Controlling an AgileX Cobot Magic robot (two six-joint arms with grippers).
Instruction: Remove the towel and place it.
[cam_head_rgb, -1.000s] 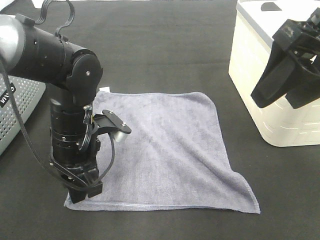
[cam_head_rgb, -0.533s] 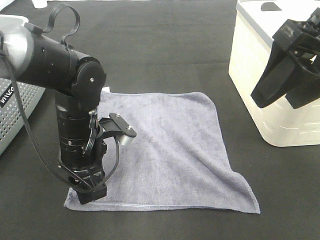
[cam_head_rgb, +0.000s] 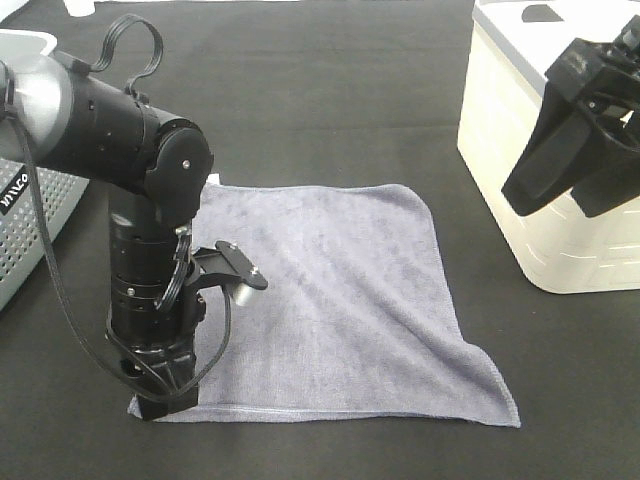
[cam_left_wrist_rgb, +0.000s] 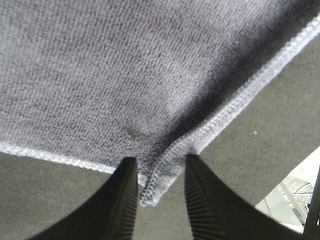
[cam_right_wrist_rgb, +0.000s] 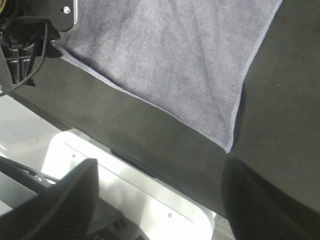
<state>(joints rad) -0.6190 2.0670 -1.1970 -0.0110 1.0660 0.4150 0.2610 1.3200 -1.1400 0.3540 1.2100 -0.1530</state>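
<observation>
The left claw (cam_left_wrist_rgb: 156, 192) has narrowed around the towel (cam_head_rgb: 330, 300) corner (grip forming, hold uncertain); right claw (cam_head_rgb: 570, 150) hangs apart.

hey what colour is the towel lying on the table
Greyish lavender-blue, with a paler stitched edge. The towel shows best in the exterior high view.

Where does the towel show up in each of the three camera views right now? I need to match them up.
Exterior high: the towel lies spread flat on the black table, centre of the picture.
Left wrist: one towel corner sits between the left gripper fingers.
Right wrist: the towel fills the upper part, one corner pointing toward the camera.
Shared landmark: the towel's stitched edge.
</observation>
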